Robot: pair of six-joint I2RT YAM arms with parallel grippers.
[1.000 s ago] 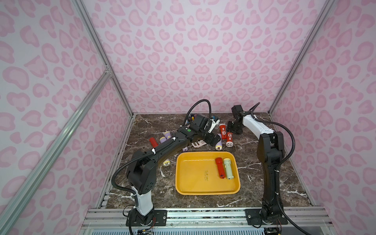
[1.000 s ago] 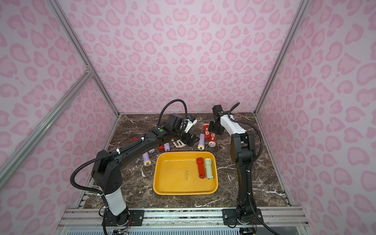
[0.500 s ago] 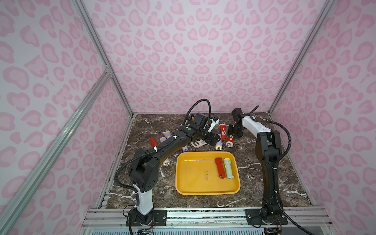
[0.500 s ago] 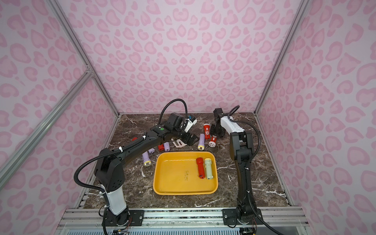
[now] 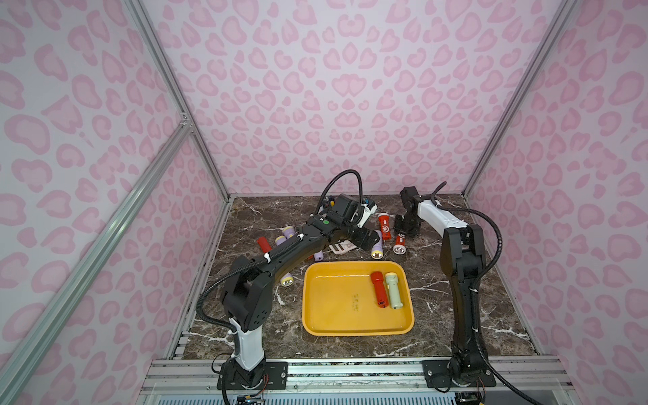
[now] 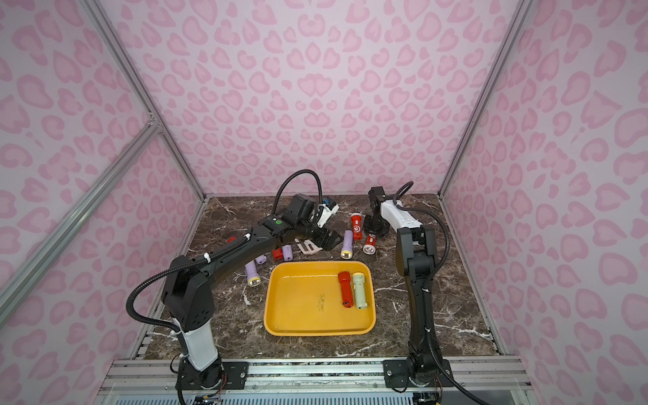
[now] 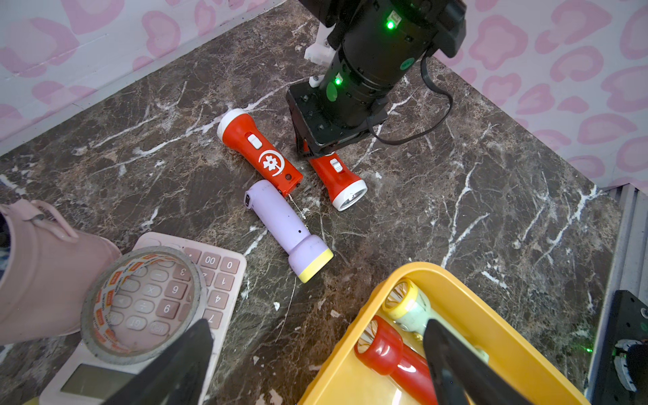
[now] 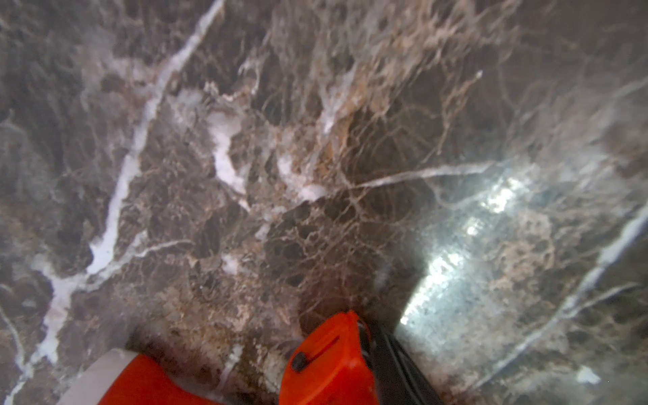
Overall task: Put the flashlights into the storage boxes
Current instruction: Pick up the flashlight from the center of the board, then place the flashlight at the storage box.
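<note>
Behind the tray (image 5: 357, 330), right gripper (image 7: 317, 154) has clamped a red flashlight (image 7: 339, 179).

Glossy plastic tray (image 5: 333, 298), polished marble tabletop (image 5: 273, 214)

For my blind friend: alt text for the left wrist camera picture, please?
The right claw grips a small red flashlight by the tail on a marble table; a larger red flashlight and a lilac flashlight lie nearby.

Calculator (image 7: 217, 273) crowds lilac flashlight (image 7: 280, 217); tray (image 5: 336, 305) mostly bare.
</note>
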